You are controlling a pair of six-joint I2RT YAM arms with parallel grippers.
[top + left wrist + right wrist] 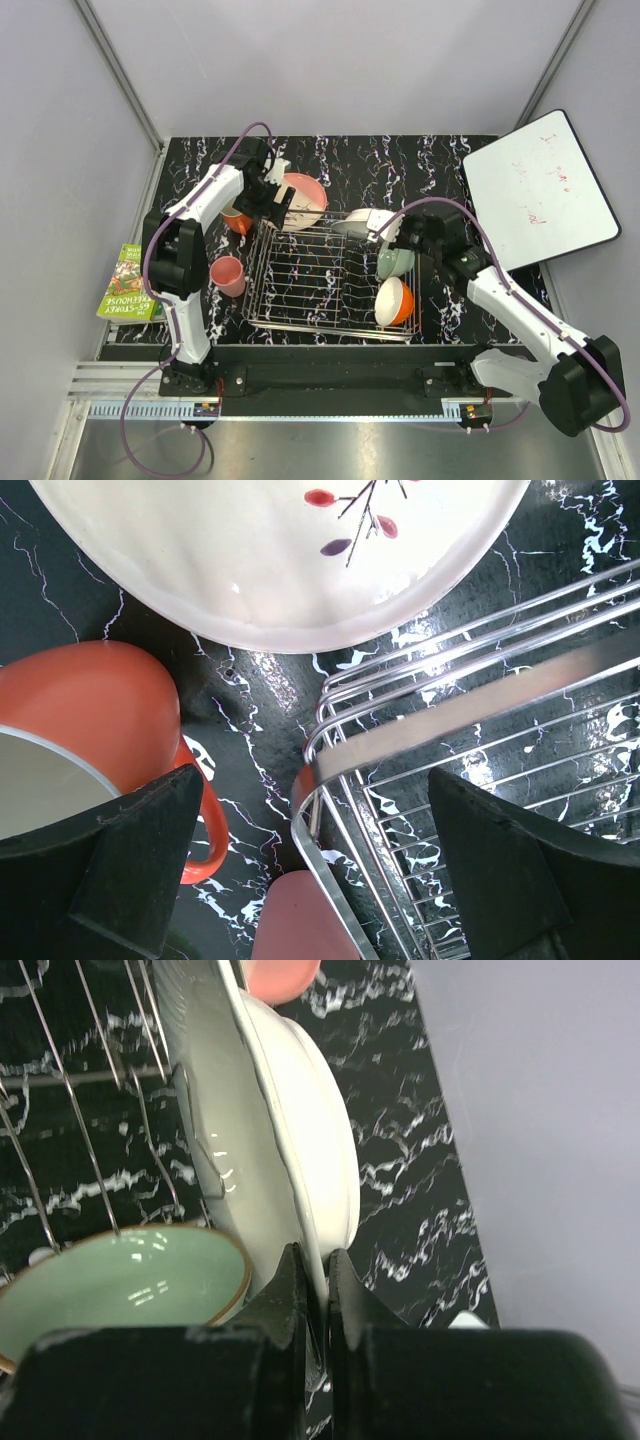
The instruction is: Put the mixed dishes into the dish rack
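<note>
right pincer (315, 1262) clamped on the glossy white plate (300, 1130) by its rim; left pincer (315, 790) spread wide.

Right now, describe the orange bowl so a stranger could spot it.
Find the wire dish rack in the middle of the dark table. Two bowls sit at its right end. The orange bowl is the nearer one, white inside; the green bowl sits behind it.

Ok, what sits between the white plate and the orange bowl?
The pale green bowl, standing in the dish rack between the white plate and the orange bowl; the top view shows it.
</note>
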